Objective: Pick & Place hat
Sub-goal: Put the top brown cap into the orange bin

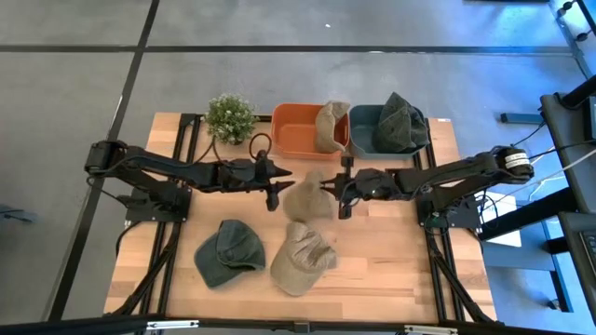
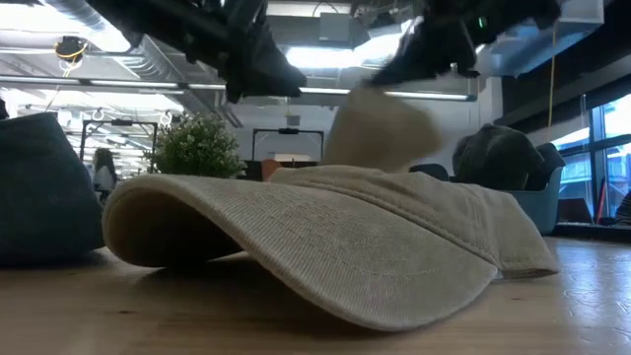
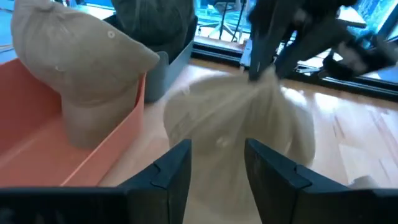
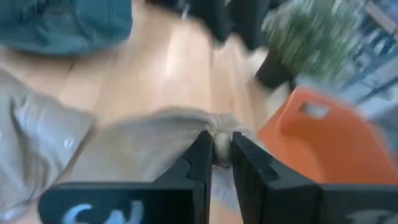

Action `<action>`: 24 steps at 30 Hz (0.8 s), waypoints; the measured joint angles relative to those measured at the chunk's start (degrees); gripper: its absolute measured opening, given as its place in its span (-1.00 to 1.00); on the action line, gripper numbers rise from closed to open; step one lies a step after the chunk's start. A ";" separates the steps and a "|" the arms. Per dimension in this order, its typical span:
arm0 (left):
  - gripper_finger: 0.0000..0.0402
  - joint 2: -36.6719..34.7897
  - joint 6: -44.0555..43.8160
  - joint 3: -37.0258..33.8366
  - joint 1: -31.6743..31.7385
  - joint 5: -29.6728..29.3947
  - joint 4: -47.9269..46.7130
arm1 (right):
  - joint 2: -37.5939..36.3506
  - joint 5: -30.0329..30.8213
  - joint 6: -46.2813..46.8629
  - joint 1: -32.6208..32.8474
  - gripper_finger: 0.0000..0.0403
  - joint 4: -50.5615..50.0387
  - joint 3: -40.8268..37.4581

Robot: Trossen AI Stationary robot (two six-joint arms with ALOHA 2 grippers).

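Pinched tight on soft, floppy tan hat (image 1: 304, 198) by right gripper (image 1: 341, 197), dangling mid-table; left gripper (image 1: 277, 189) spread open, near.

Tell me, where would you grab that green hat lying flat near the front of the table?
Probably by the brim edge of the green hat, coming straight down from above. It lies flat and alone on the table, the tan hat close beside it, so the thin brim offers the end effector something narrow to pinch.

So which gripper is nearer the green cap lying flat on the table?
Left. The left gripper sits just up and right of the green cap; the right gripper, pinching a tan cap, is farther across.
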 joint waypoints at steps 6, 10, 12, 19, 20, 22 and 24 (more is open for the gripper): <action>-0.28 0.19 -0.03 -0.78 -0.95 -0.50 -0.47 | -0.13 -0.09 -8.86 -1.85 -0.77 -11.84 13.79; -0.28 0.50 -2.13 -2.21 -0.91 -0.72 -0.64 | 0.88 -0.08 -13.65 -4.77 -0.77 -17.51 22.64; -0.28 0.54 -3.03 -2.45 -0.99 -1.46 -0.94 | 1.23 -0.06 -15.85 -6.85 -0.77 -18.54 26.37; -0.28 0.51 -2.59 -2.45 -2.35 -1.97 -0.68 | 1.58 -2.92 -17.47 -16.02 -0.77 -19.03 31.67; -0.28 0.50 -2.59 -2.45 -2.47 -1.97 -0.68 | 1.58 -4.71 -17.28 -17.61 -0.77 -19.05 31.67; -0.28 0.50 -2.59 -2.45 -2.67 -1.95 -0.74 | 2.09 -7.49 -16.87 -20.42 -0.77 -18.85 31.61; -0.28 0.50 -2.59 -2.45 -2.70 -1.92 -0.74 | 3.09 -8.27 -16.16 -22.93 -0.77 -18.42 31.52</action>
